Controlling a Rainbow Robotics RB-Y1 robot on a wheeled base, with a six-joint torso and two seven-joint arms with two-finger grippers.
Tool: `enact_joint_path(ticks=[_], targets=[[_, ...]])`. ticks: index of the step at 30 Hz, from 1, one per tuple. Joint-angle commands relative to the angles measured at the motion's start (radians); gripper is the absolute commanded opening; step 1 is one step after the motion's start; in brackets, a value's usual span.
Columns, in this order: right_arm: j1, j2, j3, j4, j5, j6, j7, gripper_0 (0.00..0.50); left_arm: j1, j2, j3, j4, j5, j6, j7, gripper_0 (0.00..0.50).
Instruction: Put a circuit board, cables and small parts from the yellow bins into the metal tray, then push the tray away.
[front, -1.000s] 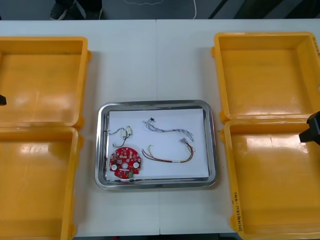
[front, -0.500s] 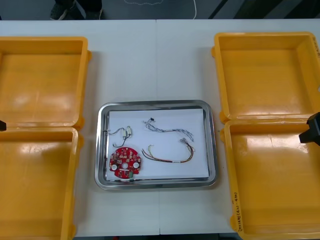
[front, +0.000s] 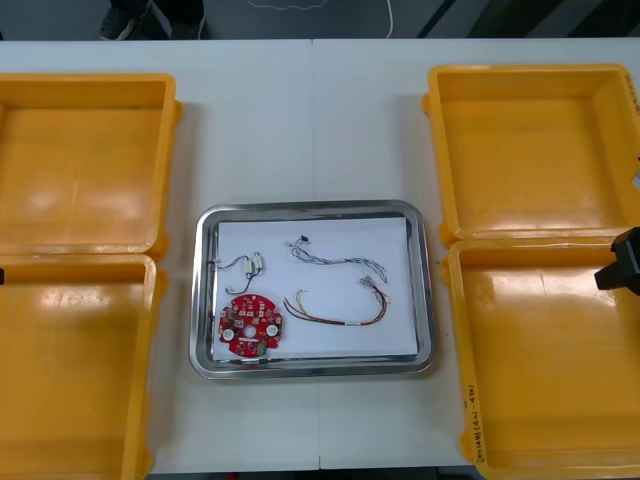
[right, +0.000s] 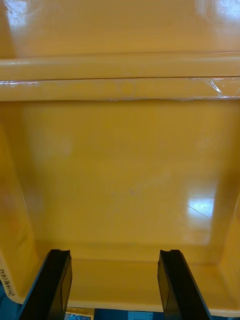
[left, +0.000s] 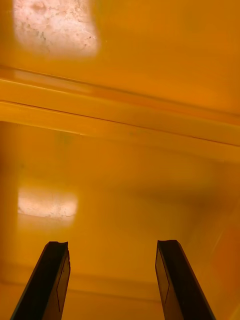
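Our tray (front: 312, 207) holds the board (front: 251, 325) and cables (front: 340, 261), so we judge only pushing remains. The left gripper (left: 112, 245) and right gripper (right: 115, 252) hang wide and empty over bins (front: 540, 360).

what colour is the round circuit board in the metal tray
Red. The round circuit board in the shiny metal tray shows best in the front view.

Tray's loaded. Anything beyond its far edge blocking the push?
Nothing visible: the table beyond the metal tray is bare between the yellow bins. Left gripper and right gripper hang open over those bins.
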Motion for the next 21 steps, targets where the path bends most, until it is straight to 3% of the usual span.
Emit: enact_joint_path(ticks=[1, 21], targets=[[-0.056, -0.026, 0.027, -0.024, -0.018, 0.004, 0.139, 0.500, 0.028, 0.049, 0.016, -0.024, -0.001, 0.006, -0.097, 0.500], [-0.258, -0.026, 0.326, -0.038, -0.057, -0.055, 0.480, 0.500, 0.062, 0.048, 0.007, -0.021, 0.004, 0.006, -0.103, 0.500]])
